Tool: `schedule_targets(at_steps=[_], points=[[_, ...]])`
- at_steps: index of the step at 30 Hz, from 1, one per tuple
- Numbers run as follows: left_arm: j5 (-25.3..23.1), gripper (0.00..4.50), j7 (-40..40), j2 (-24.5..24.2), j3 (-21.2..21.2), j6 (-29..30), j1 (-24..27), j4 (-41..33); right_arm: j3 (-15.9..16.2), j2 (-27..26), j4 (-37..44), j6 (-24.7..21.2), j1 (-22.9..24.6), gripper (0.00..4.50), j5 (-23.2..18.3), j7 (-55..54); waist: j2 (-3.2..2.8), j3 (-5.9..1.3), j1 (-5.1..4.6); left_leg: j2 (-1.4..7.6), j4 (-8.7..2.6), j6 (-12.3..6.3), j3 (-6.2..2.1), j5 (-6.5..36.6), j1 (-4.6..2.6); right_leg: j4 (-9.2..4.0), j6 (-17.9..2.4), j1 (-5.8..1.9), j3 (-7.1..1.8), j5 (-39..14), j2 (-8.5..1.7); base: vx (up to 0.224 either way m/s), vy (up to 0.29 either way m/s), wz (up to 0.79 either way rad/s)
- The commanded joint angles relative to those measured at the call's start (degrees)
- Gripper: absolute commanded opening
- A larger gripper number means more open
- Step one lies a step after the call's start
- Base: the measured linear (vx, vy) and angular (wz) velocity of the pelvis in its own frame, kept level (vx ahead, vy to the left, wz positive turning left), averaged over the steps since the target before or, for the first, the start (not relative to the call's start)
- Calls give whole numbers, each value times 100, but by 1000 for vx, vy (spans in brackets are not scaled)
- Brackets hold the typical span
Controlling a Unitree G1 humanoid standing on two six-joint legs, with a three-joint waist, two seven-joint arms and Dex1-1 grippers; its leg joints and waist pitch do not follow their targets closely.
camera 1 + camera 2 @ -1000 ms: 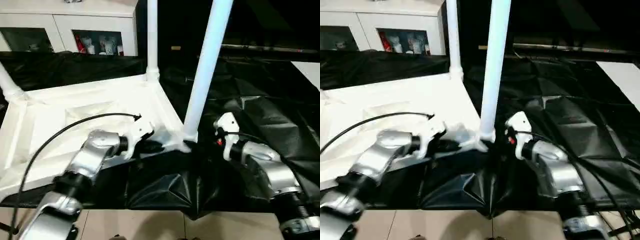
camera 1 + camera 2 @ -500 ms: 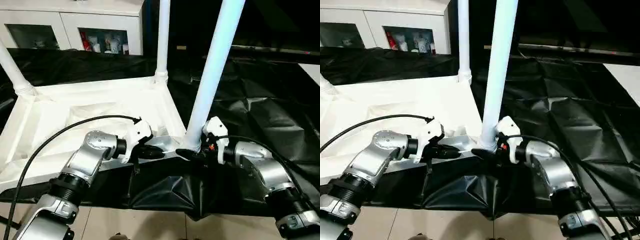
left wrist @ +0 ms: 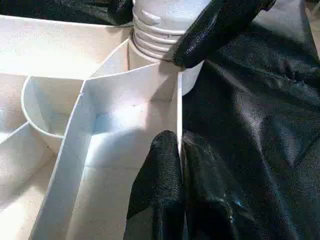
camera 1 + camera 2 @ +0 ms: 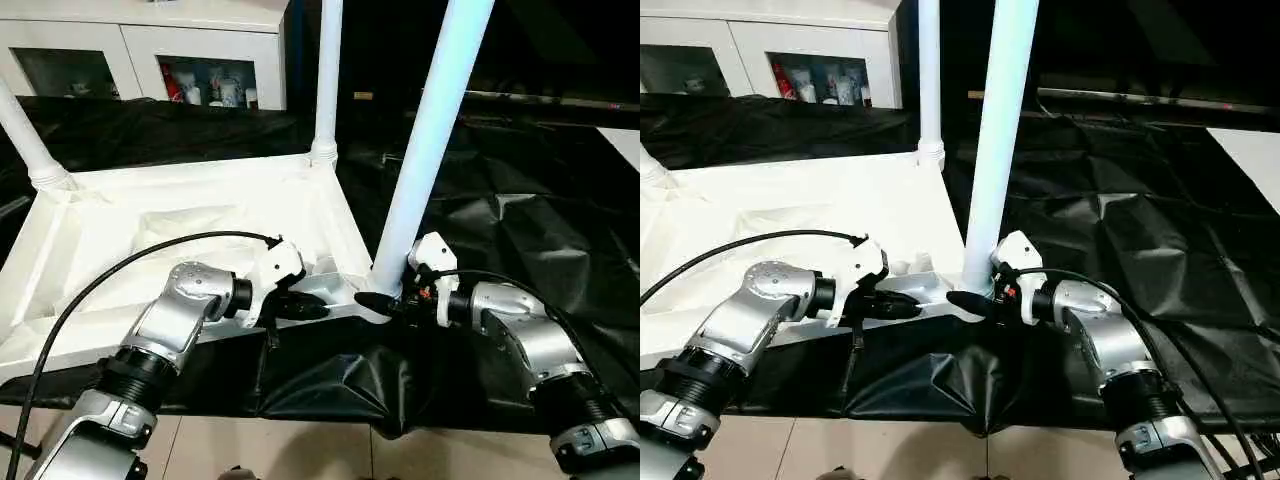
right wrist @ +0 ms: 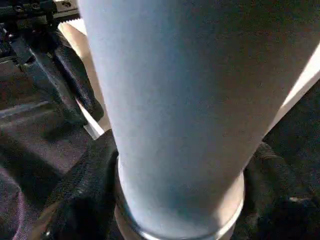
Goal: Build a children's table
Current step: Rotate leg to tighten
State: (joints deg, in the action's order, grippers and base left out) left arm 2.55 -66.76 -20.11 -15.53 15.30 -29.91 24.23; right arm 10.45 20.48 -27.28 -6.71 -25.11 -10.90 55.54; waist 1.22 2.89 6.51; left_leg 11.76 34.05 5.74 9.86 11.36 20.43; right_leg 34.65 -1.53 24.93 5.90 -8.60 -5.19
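The children's table lies upside down on a black sheet, with its white ribbed top (image 4: 180, 215) facing up. Three white legs stand in its corner sockets: the near leg (image 4: 425, 150), a far leg (image 4: 327, 70) and one at the left (image 4: 25, 140). My left gripper (image 4: 315, 310) is shut on the thin front rim wall (image 3: 179, 100) of the top, just beside the near corner. My right gripper (image 4: 375, 300) reaches in from the right at the near leg's base. Its black fingers (image 5: 82, 190) press against both sides of the leg (image 5: 170, 100) just above the socket.
A white cabinet (image 4: 150, 50) with glass doors stands at the back left. The crumpled black sheet (image 4: 520, 220) covers the surface to the right and hangs over the front edge. A black cable (image 4: 130, 265) arcs over my left forearm. Tiled floor (image 4: 300, 450) lies below.
My right gripper has come in from the right to the near leg's base and its fingers have closed around it. The left gripper stays clamped on the rim. The camera shifted early on.
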Motion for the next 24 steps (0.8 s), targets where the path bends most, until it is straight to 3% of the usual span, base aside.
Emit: schedule_targets(at_steps=[1,2,4,5,6,7,8,10,11,13,15,16,18,21,24], points=[[297,0,-167,47,42,-3,-35,-346,-76,-46,-169,-9,1,276,39,-50,33,-391,-18,100,-376,-382,11,797,37,-445,-722,-428,-287,-1905,-300,0,0,0],[289,0,-109,81,60,20,-46,-291,-138,-107,-252,-7,-14,276,56,-240,3,-393,-31,103,-376,-367,10,820,27,-441,-764,-423,-288,-1858,-297,0,0,0],[282,0,-65,105,74,35,-56,-249,-180,-150,-310,-4,-28,276,69,-373,18,-390,-40,100,-376,-363,16,846,26,-450,-771,-421,-286,-1855,-290,0,0,0],[59,0,476,313,117,-70,-236,188,-426,-420,-625,26,-139,276,170,-1299,32,-385,-69,99,-380,-316,17,898,26,-465,-769,-417,-284,-1909,-289,0,0,0],[59,0,476,313,117,-70,-236,188,-426,-420,-625,26,-139,276,170,-1299,24,-363,-92,67,-393,-227,13,1027,12,-504,-684,-410,-262,-2218,-278,0,0,0],[-106,0,1040,564,183,-183,-440,633,-690,-709,-887,-35,-225,275,173,-2163,72,-377,-102,61,-384,-199,9,1046,17,-514,-618,-427,-254,-2360,-287,0,0,0],[-129,0,1314,718,243,-173,-569,857,-836,-877,-1024,-74,-276,275,166,-2672,56,-360,-121,56,-389,-130,5,1097,-21,-556,-516,-380,-254,-2619,-285,0,0,0],[-147,0,1553,860,292,-180,-701,1054,-962,-1034,-1152,-122,-330,275,144,-3091,59,-380,-121,44,-375,-93,0,1088,-22,-557,-457,-399,-253,-2701,-307,0,0,0],[-206,0,2046,1080,381,-193,-948,1398,-1095,-1267,-1348,-125,-432,275,132,-3630,68,-370,-140,39,-389,-127,0,1093,2,-573,-384,-387,-246,-2736,-288,0,0,0],[-227,0,2667,1351,520,-212,-1271,1842,-1196,-1550,-1595,-76,-604,275,124,-4156,73,-387,-130,31,-370,-131,7,1112,-31,-589,-358,-365,-245,-2780,-302,0,0,0],[-235,0,3101,1549,607,-256,-1518,2206,-1283,-1775,-1828,20,-784,275,104,-4589,62,-407,-112,37,-369,-165,11,974,-26,-519,-500,-374,-259,-2300,-289,0,0,0],[-246,0,3302,1647,645,-295,-1648,2414,-1332,-1891,-1971,76,-891,274,95,-4798,62,-407,-112,37,-369,-165,11,974,-26,-519,-500,-374,-259,-2300,-289,0,0,0],[-327,0,3650,1845,660,-476,-1912,2862,-1341,-2115,-2337,295,-1168,274,218,-5271,51,-435,-102,25,-362,-204,12,840,13,-476,-595,-402,-265,-1907,-292,0,0,0],[-407,0,3614,1946,579,-702,-2040,3097,-1324,-2251,-2552,421,-1353,274,364,-5552,77,-440,-94,31,-352,-306,18,616,61,-412,-730,-441,-270,-1394,-289,0,0,0],[-439,0,3333,1912,465,-957,-2002,3106,-1337,-2256,-2453,514,-1334,274,421,-5496,72,-433,-88,40,-348,-418,26,640,46,-401,-818,-449,-277,-1319,-296,0,0,0]])
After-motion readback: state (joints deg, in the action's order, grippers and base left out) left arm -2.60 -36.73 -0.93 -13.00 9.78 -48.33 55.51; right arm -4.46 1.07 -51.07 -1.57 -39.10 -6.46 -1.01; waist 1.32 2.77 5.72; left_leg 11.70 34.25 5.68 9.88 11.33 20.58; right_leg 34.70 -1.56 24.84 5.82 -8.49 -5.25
